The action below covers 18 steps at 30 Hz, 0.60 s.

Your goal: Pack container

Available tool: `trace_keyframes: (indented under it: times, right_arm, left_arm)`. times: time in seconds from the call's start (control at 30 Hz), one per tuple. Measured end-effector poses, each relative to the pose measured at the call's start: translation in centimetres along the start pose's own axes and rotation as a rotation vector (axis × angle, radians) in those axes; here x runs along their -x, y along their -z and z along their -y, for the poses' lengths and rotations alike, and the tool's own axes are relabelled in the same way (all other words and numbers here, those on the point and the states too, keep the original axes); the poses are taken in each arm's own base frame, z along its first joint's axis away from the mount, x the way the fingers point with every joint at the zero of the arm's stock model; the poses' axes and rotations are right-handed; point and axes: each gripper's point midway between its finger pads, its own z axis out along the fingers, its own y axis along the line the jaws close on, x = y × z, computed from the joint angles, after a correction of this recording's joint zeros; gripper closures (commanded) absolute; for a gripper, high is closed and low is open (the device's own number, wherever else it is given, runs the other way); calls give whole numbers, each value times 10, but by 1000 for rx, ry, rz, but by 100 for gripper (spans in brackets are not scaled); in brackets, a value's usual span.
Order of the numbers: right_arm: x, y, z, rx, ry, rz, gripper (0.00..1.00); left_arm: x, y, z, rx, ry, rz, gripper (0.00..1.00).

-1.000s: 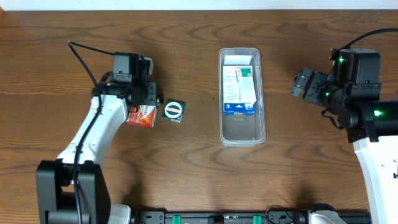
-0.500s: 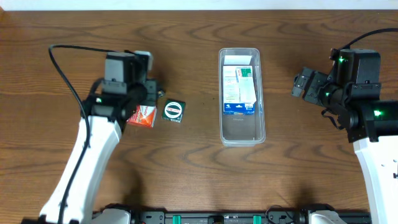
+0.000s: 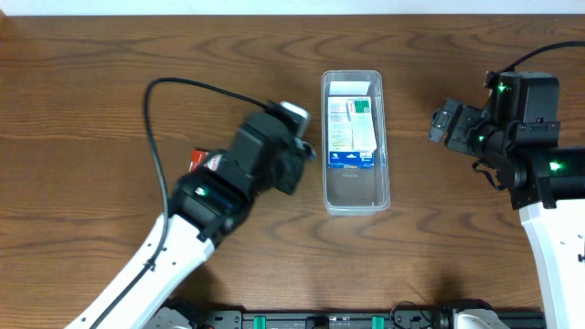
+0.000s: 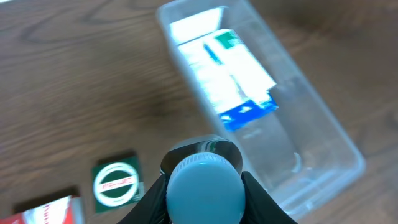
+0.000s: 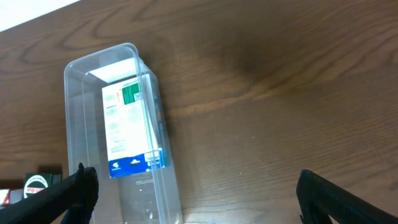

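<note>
We are seeing the container [image 3: 356,190] lying in the middle of the surface [image 3: 91,82], its long sides running away from the arms and a white label [image 3: 352,89] at its far end. Bare wood is showing on both sides of it, widest toward the right arm [image 3: 516,119]. A white carton [image 3: 351,132] with green and blue patches is filling the far half, and the near half of the floor is lying open.

The left jaws are hanging just beside the container's left wall, clamped on a small bottle [image 4: 204,190] with a pale blue cap. From the left wrist, the container [image 4: 311,155] is sitting ahead and to the right of the bottle.

The right jaws are standing wide apart and holding nothing, well off to the container's right.

A green box [image 4: 116,183] with a white ring logo and a red-and-white box [image 4: 46,211] are resting left of the bottle. We cannot read any of the printing.
</note>
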Motion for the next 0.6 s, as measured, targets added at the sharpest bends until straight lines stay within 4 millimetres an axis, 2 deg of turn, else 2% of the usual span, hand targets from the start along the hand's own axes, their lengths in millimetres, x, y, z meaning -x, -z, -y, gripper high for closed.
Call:
trace_keyframes:
  times: [0.1,0.27,0.37,0.47,0.6]
  right_arm:
    - [0,0,0,0,0,0,1]
    - [0,0,0,0,0,0,1]
    - [0,0,0,0,0,0,1]
    - [0,0,0,0,0,0,1]
    - [0,0,0,0,0,0,1]
  left_arm:
    - [1,0,21,-26,-35,16,81]
    - [-1,-5,44,-58,-74,16,81]
    - [1,-15,54,-73,-90,25,81]
    - [12,-32,66,-90,-105,67,81]
    - [20,-52,71,-91,-116,100,81]
